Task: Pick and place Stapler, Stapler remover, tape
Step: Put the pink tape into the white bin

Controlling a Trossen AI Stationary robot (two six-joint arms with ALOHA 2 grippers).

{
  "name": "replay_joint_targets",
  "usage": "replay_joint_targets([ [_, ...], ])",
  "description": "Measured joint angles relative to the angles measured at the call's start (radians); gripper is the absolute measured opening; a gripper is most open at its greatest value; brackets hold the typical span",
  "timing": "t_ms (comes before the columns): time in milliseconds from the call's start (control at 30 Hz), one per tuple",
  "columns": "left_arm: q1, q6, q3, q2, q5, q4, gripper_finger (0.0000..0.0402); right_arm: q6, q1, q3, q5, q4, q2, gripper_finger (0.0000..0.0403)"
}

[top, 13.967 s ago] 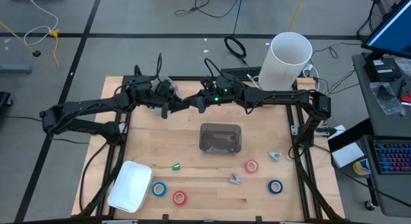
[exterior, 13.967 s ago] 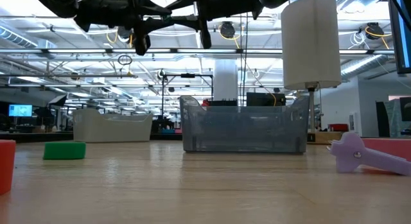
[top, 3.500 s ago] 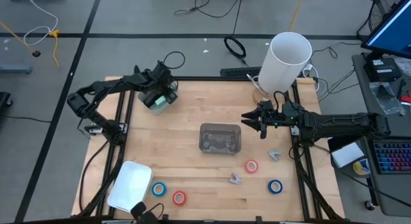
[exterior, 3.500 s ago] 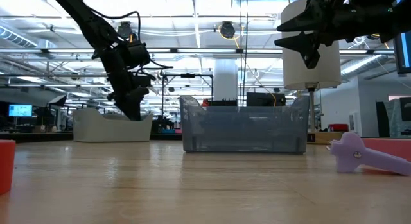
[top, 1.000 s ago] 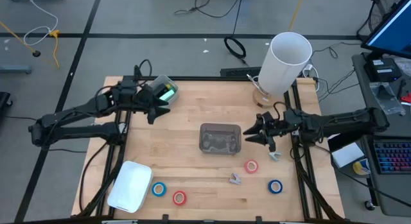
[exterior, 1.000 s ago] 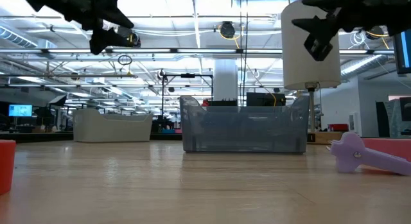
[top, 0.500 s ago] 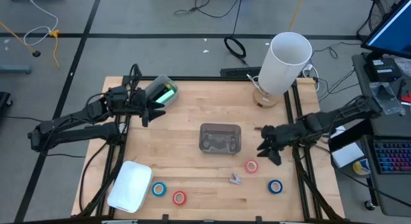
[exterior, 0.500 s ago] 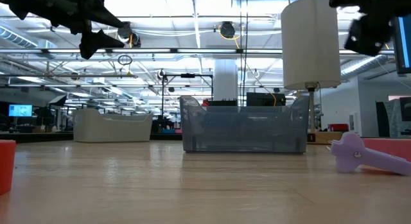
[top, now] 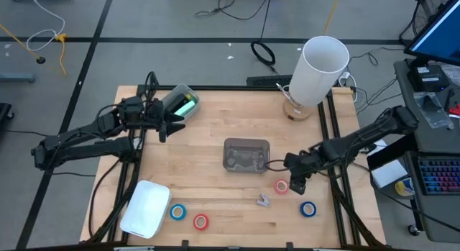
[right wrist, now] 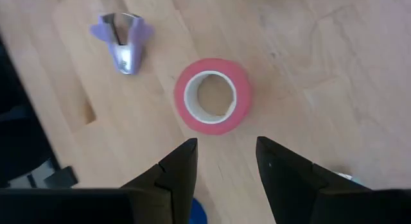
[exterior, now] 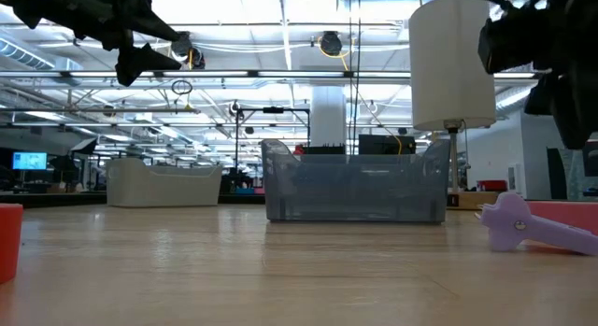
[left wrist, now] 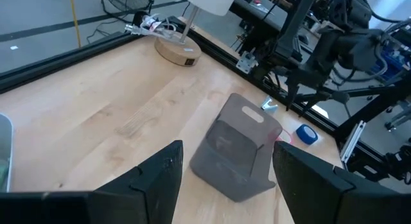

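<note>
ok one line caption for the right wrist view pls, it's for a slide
Right hand open above a pink tape roll lying flat on the wooden table, a lilac staple remover beside it.

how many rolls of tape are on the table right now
4. Blue roll and red roll near the white tray; pink roll under the right hand; blue roll beyond.

Bright even overhead light, soft faint shadows, ceiling strip lights glaring, wrist views slightly blurred

The right claw (top: 295, 185) is hovering over a tape roll (top: 281, 186) right of centre on the worktop (top: 215, 121), near the bin (top: 246, 154); the left claw (top: 164, 129) is hanging far left.
</note>
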Motion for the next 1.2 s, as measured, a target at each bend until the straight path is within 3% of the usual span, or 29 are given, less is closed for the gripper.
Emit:
replay_joint_targets([
  [267, 0.0, 0.013, 0.0, 0.0, 0.0, 0.0, 0.0241, -0.007, 0.0, -0.001, 0.006, 0.029, 0.101, 0.0155],
  [400, 0.0, 0.013, 0.0, 0.0, 0.0, 0.0, 0.0241, -0.001, 0.0, -0.024, 0.059, 0.067, 0.131, 0.0155],
  [1200, 0.0, 0.002, 0.0, 0.0, 0.0, -0.002, 0.0241, 0.084, -0.001, -0.298, 0.052, 0.509, 0.128, 0.0155],
])
